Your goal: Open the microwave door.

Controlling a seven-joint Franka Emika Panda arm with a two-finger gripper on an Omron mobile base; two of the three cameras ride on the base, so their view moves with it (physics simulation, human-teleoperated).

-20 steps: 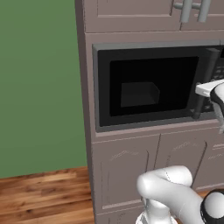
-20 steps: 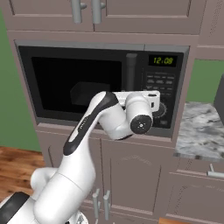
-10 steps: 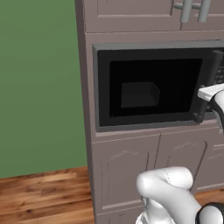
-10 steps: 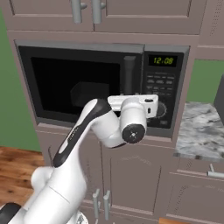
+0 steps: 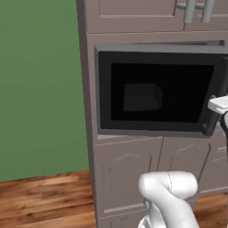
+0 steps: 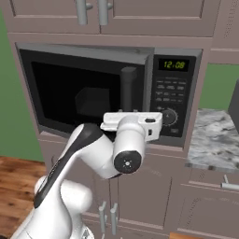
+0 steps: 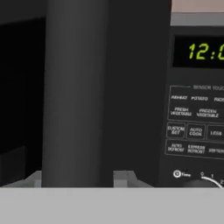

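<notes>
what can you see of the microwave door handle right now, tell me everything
The handle is a dark grey vertical bar, smooth and matte, standing upright at the right edge of the microwave door, beside the control panel. In the hand view it rises between the two fingertips of the hand, which straddle its lower part. Actual contact cannot be told.
</notes>
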